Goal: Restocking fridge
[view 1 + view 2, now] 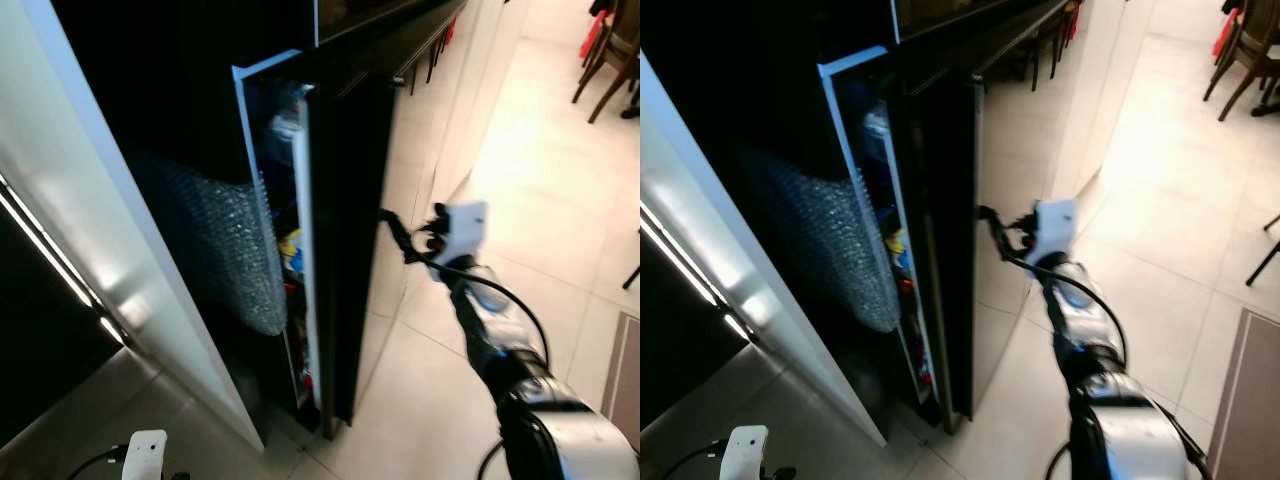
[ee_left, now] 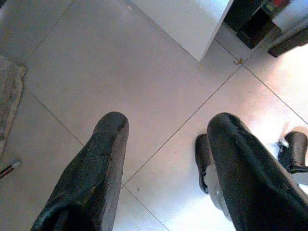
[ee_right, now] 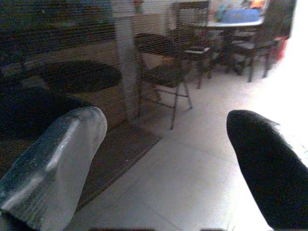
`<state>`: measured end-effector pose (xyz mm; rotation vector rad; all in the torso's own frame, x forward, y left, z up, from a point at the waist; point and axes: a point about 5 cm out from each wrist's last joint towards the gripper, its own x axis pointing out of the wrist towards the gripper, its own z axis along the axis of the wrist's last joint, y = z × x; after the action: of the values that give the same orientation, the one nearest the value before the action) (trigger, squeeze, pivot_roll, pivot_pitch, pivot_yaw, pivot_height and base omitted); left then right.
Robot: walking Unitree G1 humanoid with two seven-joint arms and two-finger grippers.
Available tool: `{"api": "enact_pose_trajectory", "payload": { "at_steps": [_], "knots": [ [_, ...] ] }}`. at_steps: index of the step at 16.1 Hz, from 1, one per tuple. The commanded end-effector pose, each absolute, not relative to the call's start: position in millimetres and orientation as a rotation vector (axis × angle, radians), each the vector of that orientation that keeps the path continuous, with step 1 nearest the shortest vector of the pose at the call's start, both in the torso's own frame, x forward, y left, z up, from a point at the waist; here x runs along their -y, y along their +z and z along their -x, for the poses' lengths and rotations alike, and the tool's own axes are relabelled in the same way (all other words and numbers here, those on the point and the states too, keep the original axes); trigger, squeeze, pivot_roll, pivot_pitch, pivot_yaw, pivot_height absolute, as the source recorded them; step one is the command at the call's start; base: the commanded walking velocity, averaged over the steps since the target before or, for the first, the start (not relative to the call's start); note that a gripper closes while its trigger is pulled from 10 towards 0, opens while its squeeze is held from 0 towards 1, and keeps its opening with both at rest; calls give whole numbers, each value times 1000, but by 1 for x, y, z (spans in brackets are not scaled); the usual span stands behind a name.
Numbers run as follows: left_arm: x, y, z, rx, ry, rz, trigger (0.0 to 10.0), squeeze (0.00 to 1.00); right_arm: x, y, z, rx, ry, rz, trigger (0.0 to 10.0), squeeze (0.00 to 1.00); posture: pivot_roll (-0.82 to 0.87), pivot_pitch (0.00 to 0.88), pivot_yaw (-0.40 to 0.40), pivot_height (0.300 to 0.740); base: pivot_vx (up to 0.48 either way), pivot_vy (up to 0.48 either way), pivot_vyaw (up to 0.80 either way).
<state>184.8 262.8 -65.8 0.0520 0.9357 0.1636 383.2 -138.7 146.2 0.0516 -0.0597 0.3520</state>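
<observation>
The fridge door (image 1: 345, 240) is standing nearly shut with just a narrow gap showing the packed door shelves (image 1: 290, 250), and the right gripper (image 1: 395, 232) sits at the door's outer face, fingers spread and holding nothing. Biggest risk looks like the fingers skidding off that glossy black panel if it pushes at an angle, or something sticking out of the shelves jamming the door. The left gripper (image 2: 163, 159) hangs open over the floor tiles (image 2: 120, 62), idle

Fridge door (image 1: 345, 230) hides most shelf items (image 1: 290, 250), left hand (image 1: 147, 455) cut off by edge
</observation>
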Motion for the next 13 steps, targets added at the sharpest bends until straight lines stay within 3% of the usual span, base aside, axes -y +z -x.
{"api": "enact_pose_trajectory", "payload": {
  "at_steps": [1,5,9,13],
  "knots": [
    [-263,-68,-181,-957,166,-56,10000,0,111,159,-388,78,444,-16,10000,0,-10,0,11,740,0,0,0],
    [-263,-68,-182,-956,171,-52,10000,0,80,164,-389,64,535,-3,10000,0,-5,0,9,740,0,0,0],
    [-262,-68,-182,-955,169,-52,10000,0,71,160,-387,36,558,-35,10000,0,-5,0,9,740,0,0,0],
    [-262,-68,-182,-954,168,-51,10000,0,80,155,-386,27,545,-46,10000,0,-5,0,8,740,0,0,0]
  ]
}}
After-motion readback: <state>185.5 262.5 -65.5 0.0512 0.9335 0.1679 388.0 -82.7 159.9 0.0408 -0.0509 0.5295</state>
